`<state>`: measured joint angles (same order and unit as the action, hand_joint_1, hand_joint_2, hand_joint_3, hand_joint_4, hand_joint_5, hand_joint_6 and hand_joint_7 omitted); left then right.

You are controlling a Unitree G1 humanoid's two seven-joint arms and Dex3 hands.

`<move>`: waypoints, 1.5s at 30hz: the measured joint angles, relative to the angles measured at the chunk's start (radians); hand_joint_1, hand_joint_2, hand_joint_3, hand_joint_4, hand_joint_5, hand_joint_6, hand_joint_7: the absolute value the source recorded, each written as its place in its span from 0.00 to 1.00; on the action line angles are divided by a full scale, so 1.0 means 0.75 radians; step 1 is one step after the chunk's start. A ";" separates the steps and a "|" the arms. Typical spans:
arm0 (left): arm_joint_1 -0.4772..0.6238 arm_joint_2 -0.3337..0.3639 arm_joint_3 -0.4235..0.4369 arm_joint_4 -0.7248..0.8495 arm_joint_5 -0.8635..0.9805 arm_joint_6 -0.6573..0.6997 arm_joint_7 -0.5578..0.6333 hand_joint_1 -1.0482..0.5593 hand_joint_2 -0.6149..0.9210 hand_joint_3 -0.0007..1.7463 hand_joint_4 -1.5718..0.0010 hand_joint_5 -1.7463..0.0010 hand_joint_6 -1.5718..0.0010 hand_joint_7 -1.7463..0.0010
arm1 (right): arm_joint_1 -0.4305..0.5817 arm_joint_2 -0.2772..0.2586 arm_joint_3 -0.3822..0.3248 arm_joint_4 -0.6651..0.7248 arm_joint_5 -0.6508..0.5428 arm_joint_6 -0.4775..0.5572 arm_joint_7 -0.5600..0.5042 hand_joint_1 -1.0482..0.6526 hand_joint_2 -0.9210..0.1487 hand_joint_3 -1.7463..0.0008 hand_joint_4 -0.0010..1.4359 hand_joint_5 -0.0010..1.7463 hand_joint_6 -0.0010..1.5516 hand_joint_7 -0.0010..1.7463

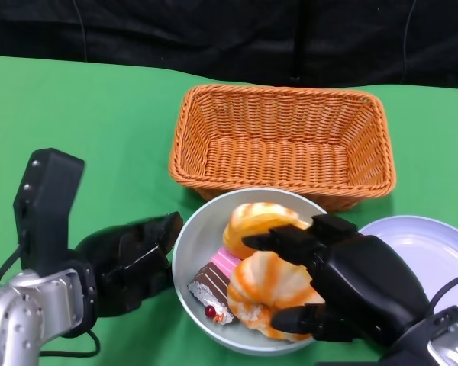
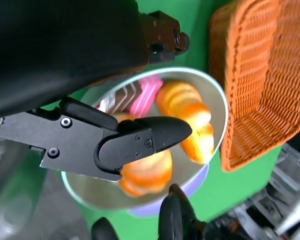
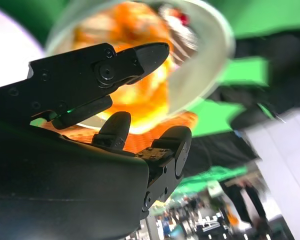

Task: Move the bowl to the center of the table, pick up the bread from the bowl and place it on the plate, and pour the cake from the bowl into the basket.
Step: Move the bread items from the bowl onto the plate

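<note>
The grey bowl [image 1: 192, 245] stands in front of the basket [image 1: 282, 145]. It holds two orange breads and a pink-and-brown cake slice [image 1: 217, 278] with a red cherry. My right hand [image 1: 351, 282] reaches in from the right, its fingers spread on either side of the near bread [image 1: 271, 286], which rests in the bowl. The far bread [image 1: 256, 221] lies behind it. My left hand [image 1: 133, 263] sits against the bowl's left rim with fingers apart and nothing in it. The right wrist view shows the right hand [image 3: 80, 150] in front of blurred bread [image 3: 140, 100]. The left wrist view shows bowl [image 2: 215, 100], cake [image 2: 140, 97] and bread [image 2: 187, 107].
The orange wicker basket is empty and almost touches the bowl's far rim. A pale plate [image 1: 424, 244] lies to the right of the bowl, partly under my right hand. Green table surface extends to the left and behind.
</note>
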<state>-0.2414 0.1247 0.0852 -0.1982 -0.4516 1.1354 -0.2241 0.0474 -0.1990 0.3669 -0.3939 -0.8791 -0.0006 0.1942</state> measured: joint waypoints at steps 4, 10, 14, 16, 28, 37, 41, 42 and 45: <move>0.045 0.025 -0.057 -0.059 0.080 -0.126 0.009 0.29 1.00 0.36 0.90 0.95 0.91 0.97 | -0.045 -0.028 0.009 0.100 -0.050 -0.007 -0.034 0.25 0.02 1.00 0.14 0.48 0.28 0.13; 0.101 0.040 -0.087 -0.089 0.142 -0.274 0.009 0.28 1.00 0.35 0.88 0.94 0.90 0.97 | -0.101 -0.044 0.032 0.199 -0.096 -0.010 -0.078 0.24 0.01 1.00 0.12 0.47 0.28 0.11; 0.114 0.041 -0.093 -0.118 0.154 -0.310 0.010 0.27 1.00 0.34 0.88 0.93 0.90 0.97 | -0.121 -0.044 0.047 0.240 -0.116 -0.004 -0.078 0.25 0.03 1.00 0.19 0.45 0.33 0.09; 0.117 0.041 -0.098 -0.124 0.155 -0.315 0.014 0.27 1.00 0.33 0.88 0.93 0.89 0.98 | -0.125 -0.044 0.048 0.247 -0.121 -0.001 -0.079 0.26 0.03 1.00 0.21 0.44 0.34 0.08; 0.135 0.030 -0.100 -0.124 0.157 -0.353 0.023 0.28 1.00 0.33 0.90 0.93 0.89 0.98 | -0.155 0.019 0.061 0.390 0.038 -0.075 -0.246 0.53 0.26 0.62 0.60 0.85 0.66 0.34; 0.140 0.016 -0.079 -0.117 0.155 -0.393 0.022 0.29 1.00 0.33 0.91 0.93 0.89 0.99 | -0.145 0.067 0.031 0.416 0.167 -0.235 -0.472 0.54 0.62 0.13 0.71 1.00 0.50 0.97; 0.142 0.010 -0.066 -0.113 0.152 -0.396 0.022 0.29 1.00 0.33 0.91 0.93 0.90 0.99 | -0.138 0.080 -0.001 0.388 0.192 -0.308 -0.571 0.54 0.62 0.11 0.73 1.00 0.49 1.00; 0.142 0.007 -0.064 -0.112 0.151 -0.396 0.022 0.29 1.00 0.33 0.91 0.92 0.90 0.99 | -0.138 0.081 -0.008 0.384 0.194 -0.322 -0.588 0.54 0.62 0.11 0.73 1.00 0.49 1.00; 0.142 0.002 -0.056 -0.105 0.150 -0.396 0.023 0.30 1.00 0.34 0.91 0.92 0.90 0.99 | -0.123 0.087 -0.028 0.323 0.234 -0.338 -0.593 0.51 0.69 0.04 0.71 1.00 0.51 0.94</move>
<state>-0.1349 0.1261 0.0432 -0.2767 -0.3389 0.8381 -0.2072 -0.0446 -0.1339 0.3460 -0.1516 -0.7035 -0.2541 -0.2507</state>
